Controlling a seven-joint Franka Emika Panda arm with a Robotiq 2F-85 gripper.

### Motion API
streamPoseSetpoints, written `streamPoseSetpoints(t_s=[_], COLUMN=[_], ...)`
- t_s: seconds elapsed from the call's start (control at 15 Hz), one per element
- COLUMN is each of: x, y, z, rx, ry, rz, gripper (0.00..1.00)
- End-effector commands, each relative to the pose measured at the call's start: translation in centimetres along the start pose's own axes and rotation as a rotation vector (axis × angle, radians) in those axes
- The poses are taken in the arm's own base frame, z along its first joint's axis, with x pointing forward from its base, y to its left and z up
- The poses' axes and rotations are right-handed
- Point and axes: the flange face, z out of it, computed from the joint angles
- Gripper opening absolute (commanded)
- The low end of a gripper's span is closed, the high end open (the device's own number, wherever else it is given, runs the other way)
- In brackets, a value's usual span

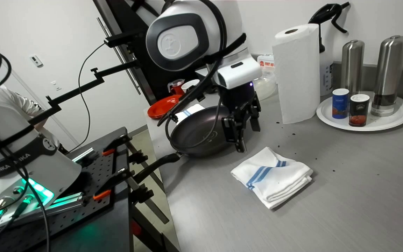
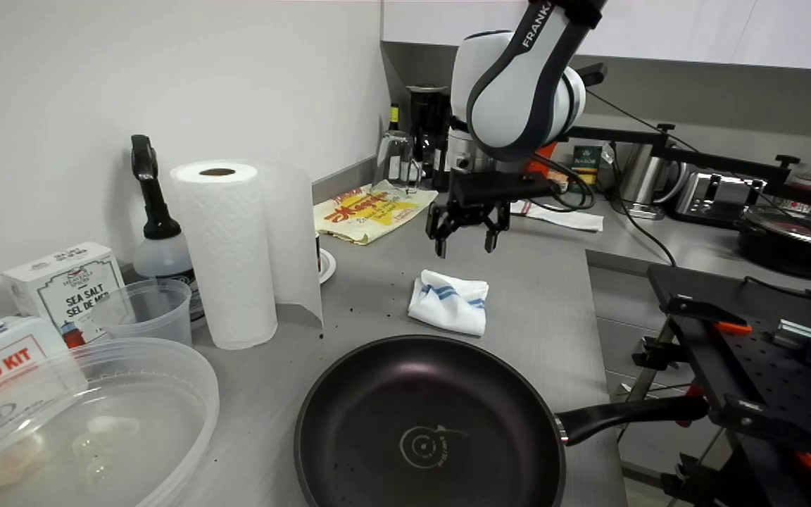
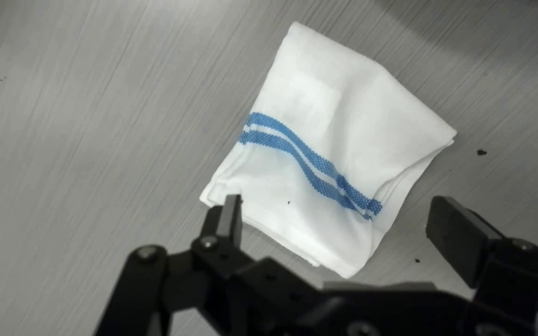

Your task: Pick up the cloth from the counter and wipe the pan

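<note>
Cloth (image 1: 271, 176): laid on the counter (image 1: 345, 213), right of the pan (image 1: 196, 127) in an exterior view.
Arm (image 1: 178, 42): extended over the counter, turned downward at its end.
Gripper (image 2: 466, 246): suspended above the counter near the cloth, fingers (image 3: 460, 238) parted.
Cloth fold: layered, white, slightly creased, crossed by two blue stripes (image 3: 322, 164).
Counter finish: matte grey, marked with dark specks (image 3: 481, 152).
Wall (image 1: 373, 24): fronted, left to right, by paper towel roll (image 1: 296, 73) and white tray (image 1: 402, 110).

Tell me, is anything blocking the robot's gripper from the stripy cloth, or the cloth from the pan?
Nothing visible is. The open gripper hangs above the counter, with nothing showing between it and the cloth; only a strip of counter separates cloth and pan.
</note>
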Motion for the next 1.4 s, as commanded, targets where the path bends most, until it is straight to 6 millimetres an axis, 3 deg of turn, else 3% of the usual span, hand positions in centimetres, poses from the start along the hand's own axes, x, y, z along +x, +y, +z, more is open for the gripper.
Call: streamPoseSetpoints(t_s=[0.0,0.53,1.33], x=[-0.2,-0.8,0.9], y=[-0.2,0.5,-1.9], z=[1.8,5.7,10.3], rx=[0.044,0.068,0.059], ry=[-0.017,-0.076,-0.068], rz=[-0.023,-0.055,-0.055], gripper=[1.00,1.00,1.00])
